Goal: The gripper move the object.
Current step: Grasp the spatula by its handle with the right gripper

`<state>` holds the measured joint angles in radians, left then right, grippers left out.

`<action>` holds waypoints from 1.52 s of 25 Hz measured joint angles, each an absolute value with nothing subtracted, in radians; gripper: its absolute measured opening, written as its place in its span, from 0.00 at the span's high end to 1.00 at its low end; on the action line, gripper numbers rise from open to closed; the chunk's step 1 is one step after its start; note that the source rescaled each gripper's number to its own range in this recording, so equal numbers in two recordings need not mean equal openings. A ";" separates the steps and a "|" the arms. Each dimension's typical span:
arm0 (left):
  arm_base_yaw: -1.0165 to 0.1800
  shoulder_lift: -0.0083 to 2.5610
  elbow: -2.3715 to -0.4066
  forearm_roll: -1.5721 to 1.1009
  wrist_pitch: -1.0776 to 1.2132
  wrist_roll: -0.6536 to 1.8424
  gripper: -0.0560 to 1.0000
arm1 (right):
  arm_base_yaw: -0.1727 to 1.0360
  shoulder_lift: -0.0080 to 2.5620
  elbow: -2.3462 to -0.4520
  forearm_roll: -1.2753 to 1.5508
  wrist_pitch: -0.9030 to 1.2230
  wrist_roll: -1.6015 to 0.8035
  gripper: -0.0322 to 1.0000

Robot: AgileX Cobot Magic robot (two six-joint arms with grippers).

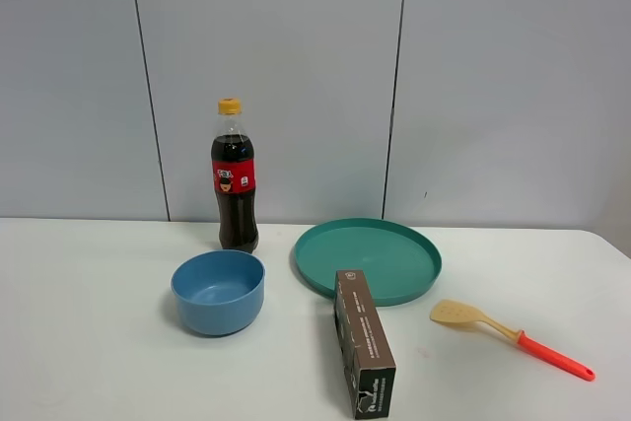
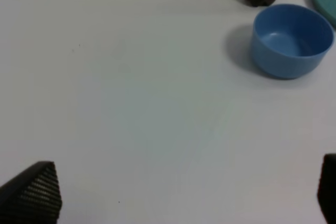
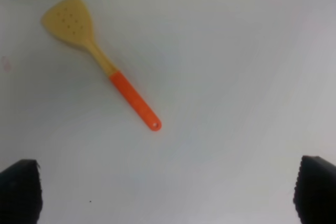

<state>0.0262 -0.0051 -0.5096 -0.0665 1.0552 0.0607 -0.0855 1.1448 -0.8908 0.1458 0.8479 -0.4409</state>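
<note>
On the white tabletop (image 1: pixel 89 342), near the round teal plate (image 1: pixel 367 259), the slim yellow-headed, orange-handled spatula (image 3: pixel 100 61) lies flat, ahead of the right tool (image 3: pixel 167 192) and apart from it; that tool's black jaws gape wide, empty. The left tool (image 2: pixel 178 195) gapes too, empty.

Open table (image 1: pixel 99 362) rings the spatula (image 1: pixel 508 334) (plate (image 1: pixel 367 259) and box (image 1: pixel 363 342) stand near).

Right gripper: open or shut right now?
Open: right gripper fingertips sit far apart, nothing between; spatula lies flat on the table.
</note>
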 joint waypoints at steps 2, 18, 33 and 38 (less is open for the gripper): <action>0.026 -0.005 -0.510 -0.066 1.055 0.061 0.00 | -0.086 1.182 -0.891 0.150 0.829 -0.451 0.00; 0.026 -0.005 -0.510 -0.066 1.055 0.061 0.00 | 0.107 1.578 -1.145 -0.008 0.849 -0.456 0.00; 0.026 -0.005 -0.510 -0.066 1.055 0.061 0.00 | 0.269 1.792 -1.217 -0.094 0.856 -0.456 0.03; 0.026 -0.005 -0.510 -0.066 1.055 0.061 0.00 | 0.269 1.840 -1.217 -0.094 0.830 -0.456 0.04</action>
<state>0.0262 -0.0051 -0.5096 -0.0665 1.0552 0.0607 0.2693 1.8403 -1.2166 -0.0940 0.8302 -0.4560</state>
